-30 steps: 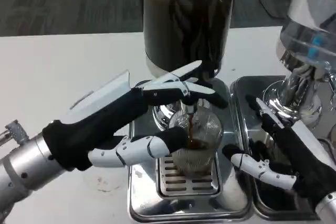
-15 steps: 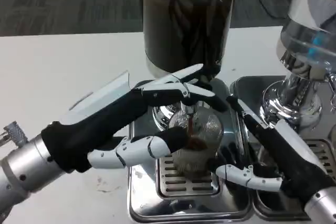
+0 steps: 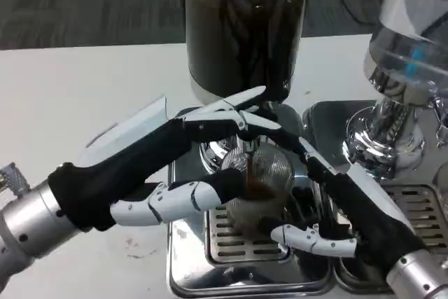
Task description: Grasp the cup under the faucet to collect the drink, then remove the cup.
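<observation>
Writing: I can read no brand, label or lettering anywhere; a blue patch on the clear dispenser (image 3: 413, 33) is too blurred to make out.
Dispensers: I count two, the dark-filled dispenser (image 3: 241, 26) directly behind the cup, and the clear one to the cup's right.
Cup: one clear ribbed cup (image 3: 262, 187), standing upright on the slotted grate of the drip tray (image 3: 245, 271), right under the faucet (image 3: 246, 141). A thin dark stream (image 3: 249, 166) falls into it and dark drink sits inside.
Drip trays: two steel ones, the cup's own and a second tray (image 3: 420, 208) just to the cup's right, under the clear dispenser.
Left hand: my left hand (image 3: 203, 155) is on the cup's left; its upper fingers (image 3: 238, 113) reach over the faucet above the cup, its thumb is held above the cup's left side. I cannot tell whether it truly grips the faucet.
Right hand: my right hand (image 3: 336, 208) is on the cup's right, fingers spread around its side, one white finger (image 3: 311, 239) curving under near the base; I cannot tell if contact is firm.
Table: white table (image 3: 84, 96) spreads to the cup's left.
</observation>
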